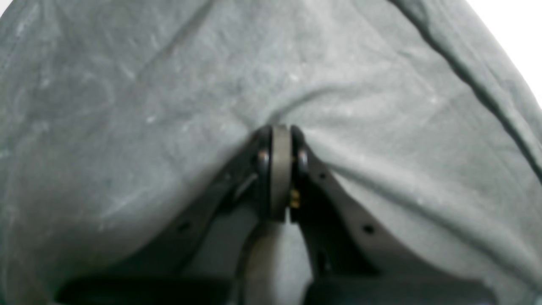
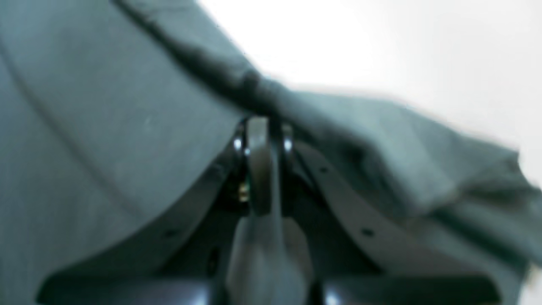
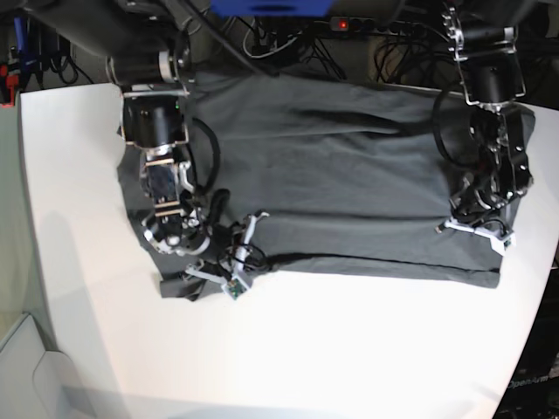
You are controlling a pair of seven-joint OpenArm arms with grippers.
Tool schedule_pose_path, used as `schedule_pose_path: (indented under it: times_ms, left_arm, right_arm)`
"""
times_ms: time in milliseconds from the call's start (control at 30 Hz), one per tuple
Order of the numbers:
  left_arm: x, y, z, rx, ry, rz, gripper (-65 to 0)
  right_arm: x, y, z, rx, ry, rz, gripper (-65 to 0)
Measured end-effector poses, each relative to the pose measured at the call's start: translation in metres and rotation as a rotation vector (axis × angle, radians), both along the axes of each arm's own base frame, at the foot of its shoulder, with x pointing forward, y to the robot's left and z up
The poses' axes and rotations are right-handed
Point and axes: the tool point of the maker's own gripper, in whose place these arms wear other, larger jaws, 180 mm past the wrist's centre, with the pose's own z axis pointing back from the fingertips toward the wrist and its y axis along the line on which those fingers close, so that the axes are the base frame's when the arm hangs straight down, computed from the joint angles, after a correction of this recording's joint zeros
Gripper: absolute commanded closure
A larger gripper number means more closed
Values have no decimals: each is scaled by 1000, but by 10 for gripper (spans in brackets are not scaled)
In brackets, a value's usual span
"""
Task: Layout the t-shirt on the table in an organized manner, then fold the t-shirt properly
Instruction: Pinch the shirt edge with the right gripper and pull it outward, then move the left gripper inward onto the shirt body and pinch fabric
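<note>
The dark charcoal-grey t-shirt (image 3: pixel 349 183) lies spread across the back of the white table (image 3: pixel 349 349). In the base view my left gripper (image 3: pixel 479 231) is down on the shirt's right side near its front edge. In the left wrist view its jaws (image 1: pixel 280 132) are shut together, pinching the fabric (image 1: pixel 127 106), and creases run out from the tips. My right gripper (image 3: pixel 210 272) sits at the shirt's front left corner beside a bunched sleeve (image 3: pixel 179 284). In the right wrist view the right gripper (image 2: pixel 262 125) is shut on a folded ridge of the cloth (image 2: pixel 381 144).
Cables and a power strip (image 3: pixel 349 24) lie behind the table's far edge. Both arms (image 3: pixel 153 131) (image 3: pixel 493 87) reach down from the back over the shirt. Bare white tabletop spans the front half, and its left edge (image 3: pixel 31 218) curves away.
</note>
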Motion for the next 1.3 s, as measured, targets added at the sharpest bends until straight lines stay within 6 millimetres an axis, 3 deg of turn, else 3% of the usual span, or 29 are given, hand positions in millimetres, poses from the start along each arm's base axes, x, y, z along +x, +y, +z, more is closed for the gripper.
schedule_pose_path:
  times_ms: [133,233,300,367,433,500,633,767,867,933,1000,1033,1133,1300]
  left_arm:
    - [0,0,0,0,0,0,-1]
    - [0,0,0,-1,2,-1,-1]
    - [-1,0,0,-1,3,-1,-1]
    - [-1,0,-1,-2,4,-1,-1]
    - [-1,0,0,-2,3,-1,-1]
    - [-1,0,0,-2,2,2,-1]
    - [-6,-6,9,-9,34,-20,-1]
    - [-11,-18,27,-4,40,-56,-1]
    - [7,-25,58,14,-50,-83,-1]
    - [17,-26,76,29,-108,-91,-1]
    - [19,-26,82,37,-121,-94,-1]
    - [18,-27,81,36,-116,-95,-1]
    - [17,-19,68,40,-76,-74,-1]
    - [18,-19,38,-12,-7,-50,-1]
  right_arm:
    - [21,12,-4,80,16,-5,-30]
    - [60,4,13,125,-95,-139,-30]
    - [88,-20,35,112,-243,-284,-30]
    - [109,-58,55,33,-380,-435,-30]
    - [116,-100,67,-56,-470,-595,-30]
    - [113,-111,61,-78,-455,-605,-29]
    - [91,-88,40,-5,-401,-486,-27]
    - [43,-78,17,-15,-306,-382,-27]
    - [19,-66,42,-1,-339,-310,-27]
    - [7,-45,57,19,-332,-243,-27]
    - [-16,-16,66,49,-308,-154,-27]
    - [-28,-4,65,55,-282,-111,-27]
    - [-70,14,35,16,-141,-27,-26]
    - [-85,16,26,3,-111,-28,-29]
